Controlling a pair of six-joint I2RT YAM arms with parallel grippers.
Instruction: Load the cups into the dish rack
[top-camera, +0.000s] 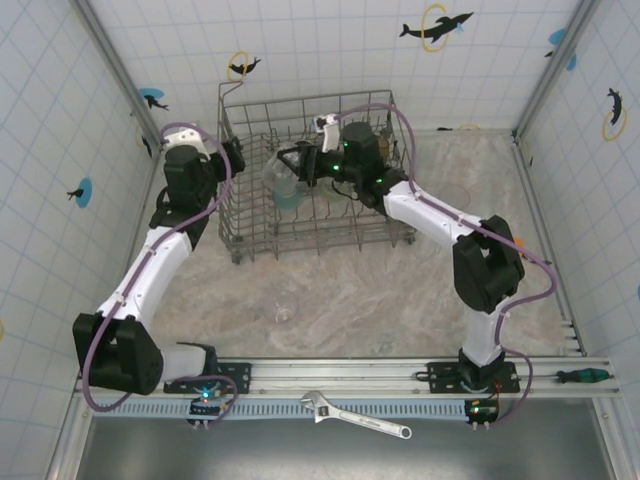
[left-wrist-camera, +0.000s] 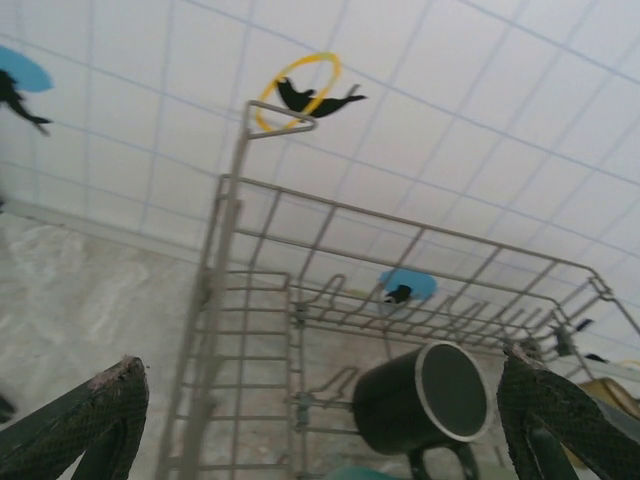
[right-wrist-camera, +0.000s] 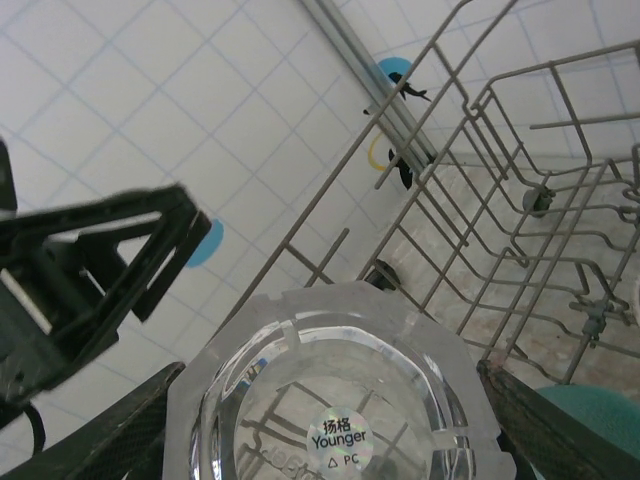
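Cups were partly in the dish rack (top-camera: 330, 232) and partly outside it. From the top camera, the rack stood at the far middle of the table (top-camera: 380, 300), and both arms reached to it. The left gripper (top-camera: 237, 158) was at the left wall of the rack. The right gripper (top-camera: 292, 165) was over the left part of the rack, with a clear glass (top-camera: 280, 180) at its tip and a teal cup (top-camera: 290, 198) just beside that glass, inside the rack. A second clear glass (top-camera: 285, 310) stood on the table in front of the rack, well apart from it. A wrench (top-camera: 355, 415) and a screwdriver (top-camera: 585, 375) lay at the near edge.

The left wrist camera added a black mug (left-wrist-camera: 420, 400), lying on its side inside the rack with its mouth toward the camera and its handle down. In that view the left gripper (left-wrist-camera: 320, 360) had its fingers (left-wrist-camera: 90, 420) spread wide, and nothing was touching them.

The right wrist camera gave the grip in detail. The clear glass (right-wrist-camera: 330, 400) sat between the fingers (right-wrist-camera: 560, 430) of the right gripper (right-wrist-camera: 330, 375), touching both, so it was gripped. Its base, with a round sticker, faced the camera. The teal cup (right-wrist-camera: 590, 415) was at the lower right, inside the rack wires (right-wrist-camera: 500, 180).

Counted with certainty: one rack, one black mug, one teal cup, two clear glasses, one wrench, one screwdriver.
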